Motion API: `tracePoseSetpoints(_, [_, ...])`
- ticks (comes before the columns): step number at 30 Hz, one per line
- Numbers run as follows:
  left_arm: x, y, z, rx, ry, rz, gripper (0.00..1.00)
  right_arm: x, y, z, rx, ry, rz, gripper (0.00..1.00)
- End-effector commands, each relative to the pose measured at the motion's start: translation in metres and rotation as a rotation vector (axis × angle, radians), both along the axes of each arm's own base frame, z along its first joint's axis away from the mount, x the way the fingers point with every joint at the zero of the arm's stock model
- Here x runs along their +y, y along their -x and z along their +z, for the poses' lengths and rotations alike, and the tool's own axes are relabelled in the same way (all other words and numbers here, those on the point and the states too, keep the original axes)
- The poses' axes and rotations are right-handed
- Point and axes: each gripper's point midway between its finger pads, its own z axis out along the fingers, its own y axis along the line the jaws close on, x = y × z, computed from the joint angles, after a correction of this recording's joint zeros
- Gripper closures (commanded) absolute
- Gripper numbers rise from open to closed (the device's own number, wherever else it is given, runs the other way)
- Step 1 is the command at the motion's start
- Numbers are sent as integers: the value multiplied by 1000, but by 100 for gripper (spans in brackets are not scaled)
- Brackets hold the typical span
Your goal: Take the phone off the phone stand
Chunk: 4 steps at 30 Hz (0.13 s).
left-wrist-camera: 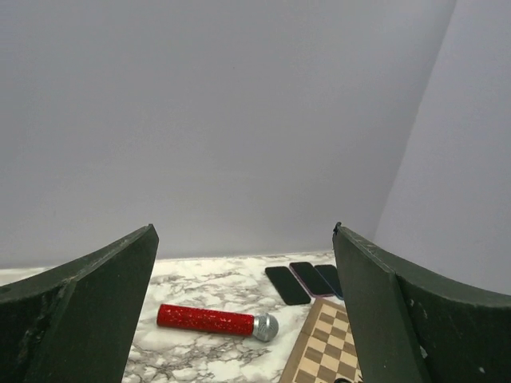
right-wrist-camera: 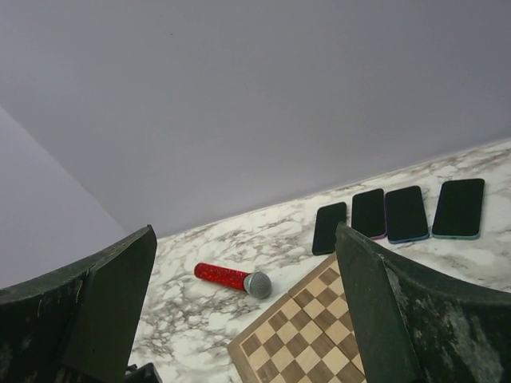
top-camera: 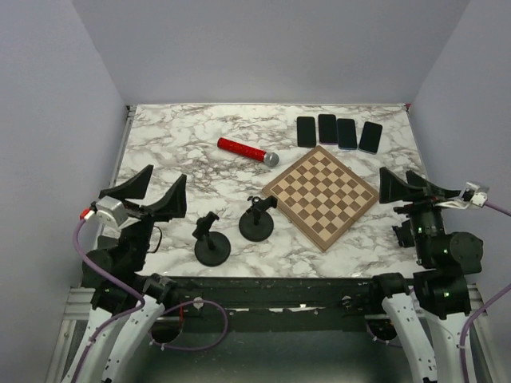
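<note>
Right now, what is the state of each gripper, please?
Left gripper: open, holding nothing.
Right gripper: open, holding nothing.

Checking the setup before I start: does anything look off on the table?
The left stand and right stand hold no phone; all four phones lie flat in a row at the back. The chessboard sits turned cornerwise.
</note>
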Motion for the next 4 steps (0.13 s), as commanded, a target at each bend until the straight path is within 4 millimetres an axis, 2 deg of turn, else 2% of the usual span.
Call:
tracePoseSetpoints(1, [13,-3,-28,64,53,53,1,-9,-8,-10,32,-45,-50,0])
tracePoseSetpoints(4, [14,-3,-30,68,64,58,1,-14,-10,-12,25,-55,-80,0])
